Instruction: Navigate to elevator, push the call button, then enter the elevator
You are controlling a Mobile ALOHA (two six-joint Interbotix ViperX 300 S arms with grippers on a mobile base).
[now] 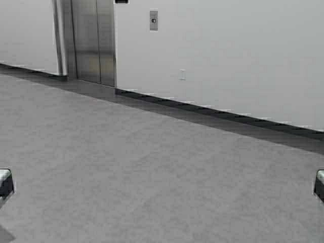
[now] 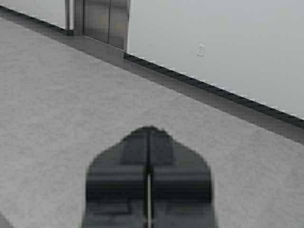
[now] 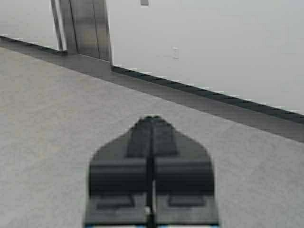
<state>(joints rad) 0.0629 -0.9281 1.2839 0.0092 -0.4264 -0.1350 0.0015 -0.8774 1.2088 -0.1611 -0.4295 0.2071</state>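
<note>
The elevator stands at the far left of the white wall, its brushed steel doors closed; it also shows in the left wrist view and the right wrist view. The call button is a small grey plate on the wall to the right of the doors, with its lower edge just showing as the call button in the right wrist view. My left gripper is shut and empty, held level well above the floor. My right gripper is shut and empty too. Both are several metres from the wall.
Grey carpet stretches from me to the wall. A dark baseboard strip runs along the wall's foot. A white outlet plate sits low on the wall, right of the call button. Parts of my arms show at the lower corners.
</note>
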